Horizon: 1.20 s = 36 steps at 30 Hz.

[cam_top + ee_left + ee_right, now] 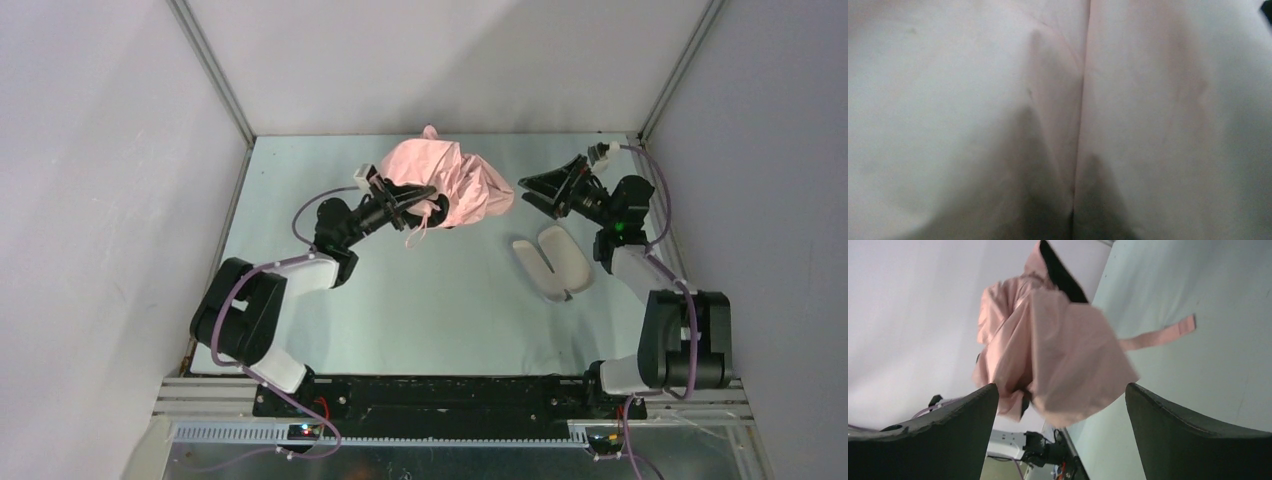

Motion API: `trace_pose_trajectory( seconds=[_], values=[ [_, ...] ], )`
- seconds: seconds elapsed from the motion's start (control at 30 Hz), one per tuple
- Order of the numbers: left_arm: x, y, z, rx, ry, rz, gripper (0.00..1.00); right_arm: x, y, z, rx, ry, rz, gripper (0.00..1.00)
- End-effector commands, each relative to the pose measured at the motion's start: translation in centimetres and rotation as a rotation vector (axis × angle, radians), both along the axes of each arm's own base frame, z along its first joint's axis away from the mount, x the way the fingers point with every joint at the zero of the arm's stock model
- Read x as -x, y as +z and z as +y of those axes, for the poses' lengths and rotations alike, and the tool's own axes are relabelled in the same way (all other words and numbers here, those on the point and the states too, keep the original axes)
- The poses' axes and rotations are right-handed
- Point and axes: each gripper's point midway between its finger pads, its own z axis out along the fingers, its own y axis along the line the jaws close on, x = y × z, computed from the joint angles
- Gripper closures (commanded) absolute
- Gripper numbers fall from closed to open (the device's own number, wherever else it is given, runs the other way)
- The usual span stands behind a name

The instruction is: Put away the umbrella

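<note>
From above, the umbrella [455,180] is a crumpled bundle of thin pink fabric at the far middle of the table [430,300]. It is longer left to right, with one tip toward the far wall. The left gripper [408,200] is clenched on its left end.

The left wrist view shows only smooth pink cloth with a straight seam [1082,100].

In the right wrist view, the right gripper [1060,390] stands released, apart from the bundle, whose black underside shows.
</note>
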Motion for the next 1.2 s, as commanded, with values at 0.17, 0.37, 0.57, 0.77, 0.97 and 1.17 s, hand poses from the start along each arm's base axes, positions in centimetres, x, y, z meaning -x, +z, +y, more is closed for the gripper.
trace_pose_trajectory(
  seconds=[0.17,0.37,0.57,0.77,0.97,1.17],
  values=[
    [4.7,7.6,-0.5,0.041,-0.101,-0.142,1.0,-3.0,3.5,2.5,-0.014,0.168,-0.294,0.0],
    [5.3,8.0,-1.0,-0.011,-0.14,-0.138,1.0,-0.3,6.8,7.4,-0.143,0.433,-0.354,0.01],
    [4.5,9.0,-1.5,-0.005,-0.147,-0.155,1.0,3.9,8.4,10.1,-0.161,0.574,-0.326,0.01],
    [3.6,9.6,-1.9,0.011,-0.15,-0.171,1.0,6.1,9.4,10.1,-0.168,0.624,-0.283,0.01],
    [3.1,9.2,-1.8,0.007,-0.147,-0.18,1.0,6.7,10.2,9.3,-0.196,0.625,-0.2,0.01],
    [2.9,8.0,-2.2,-0.032,-0.149,-0.179,1.0,6.3,11.0,10.0,-0.279,0.598,-0.111,0.01]
  ],
)
